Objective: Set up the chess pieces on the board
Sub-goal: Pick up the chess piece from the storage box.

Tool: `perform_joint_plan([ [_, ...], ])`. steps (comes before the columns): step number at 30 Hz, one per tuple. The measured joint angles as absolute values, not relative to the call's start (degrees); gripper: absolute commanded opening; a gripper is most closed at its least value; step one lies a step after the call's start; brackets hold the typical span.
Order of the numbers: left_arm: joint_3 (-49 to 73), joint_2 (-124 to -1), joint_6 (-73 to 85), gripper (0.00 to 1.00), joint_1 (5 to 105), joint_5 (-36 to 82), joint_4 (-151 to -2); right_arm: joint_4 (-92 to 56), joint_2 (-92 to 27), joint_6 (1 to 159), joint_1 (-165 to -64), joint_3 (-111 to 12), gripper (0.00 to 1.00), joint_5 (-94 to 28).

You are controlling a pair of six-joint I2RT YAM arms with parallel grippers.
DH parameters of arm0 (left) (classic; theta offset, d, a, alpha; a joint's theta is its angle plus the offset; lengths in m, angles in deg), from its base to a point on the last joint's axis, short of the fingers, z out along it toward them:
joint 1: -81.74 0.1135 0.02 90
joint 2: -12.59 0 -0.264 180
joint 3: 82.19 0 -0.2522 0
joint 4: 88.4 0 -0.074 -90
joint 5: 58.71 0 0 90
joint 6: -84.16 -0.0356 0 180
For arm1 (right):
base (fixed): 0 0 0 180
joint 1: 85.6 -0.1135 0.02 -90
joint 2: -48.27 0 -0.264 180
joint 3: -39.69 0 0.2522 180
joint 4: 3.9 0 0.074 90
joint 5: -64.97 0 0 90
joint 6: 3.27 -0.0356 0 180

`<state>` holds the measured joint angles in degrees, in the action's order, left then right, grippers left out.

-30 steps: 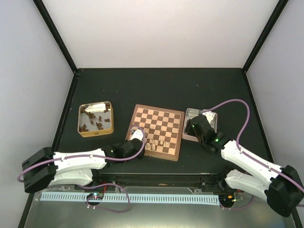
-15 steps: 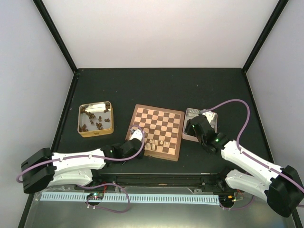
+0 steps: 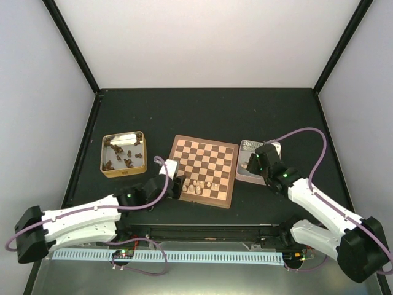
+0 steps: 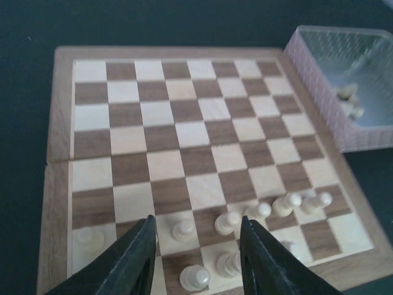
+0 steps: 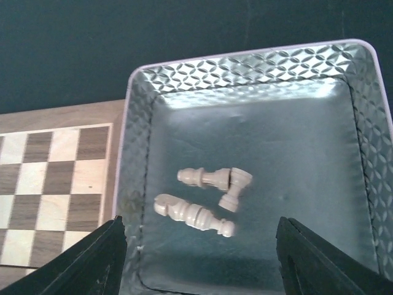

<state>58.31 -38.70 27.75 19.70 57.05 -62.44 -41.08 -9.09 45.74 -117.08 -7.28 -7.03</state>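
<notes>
The wooden chessboard (image 3: 206, 161) lies mid-table, also in the left wrist view (image 4: 184, 117). Several pale pieces (image 4: 270, 209) stand on its two near rows. My left gripper (image 4: 196, 233) is open and empty over the board's near left part, with a pale pawn (image 4: 183, 230) between its fingers; it shows in the top view (image 3: 176, 182). My right gripper (image 5: 199, 239) is open and empty above the silver tin (image 5: 362, 110), where three pale pieces (image 5: 193, 215) lie on their sides. In the top view it (image 3: 258, 161) hovers over that tin (image 3: 249, 146).
A gold tin (image 3: 124, 170) with several dark brown pieces (image 3: 126, 161) stands left of the board. The silver tin touches the board's right edge. Black frame posts rise at the back corners.
My left gripper has moved slightly left and back over the board's near left corner. My right gripper has shifted slightly right and back over the silver tin.
</notes>
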Motion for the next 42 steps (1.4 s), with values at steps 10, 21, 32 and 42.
perform_joint_plan([
  [10, 56.6, -26.29, 24.56, 0.51, 22.21, 58.3, -60.18, -44.97, -22.8, 52.67, -111.16, -12.05, 0.63, -13.39],
  [21, 55.77, -24.43, 23.05, 0.52, 24.05, 57.97, -59.0, -45.67, -36.09, 57.3, -107.49, -17.27, 0.59, -15.14],
  [32, 55.77, -24.67, 22.39, 0.52, 25.18, 56.97, -58.76, -44.9, -42.4, 58.39, -106.11, -20.55, 0.36, -16.73],
  [42, 55.77, -24.65, 22.37, 0.52, 25.53, 56.7, -58.54, -43.26, -43.71, 58.57, -105.7, -21.44, 0.15, -17.89],
])
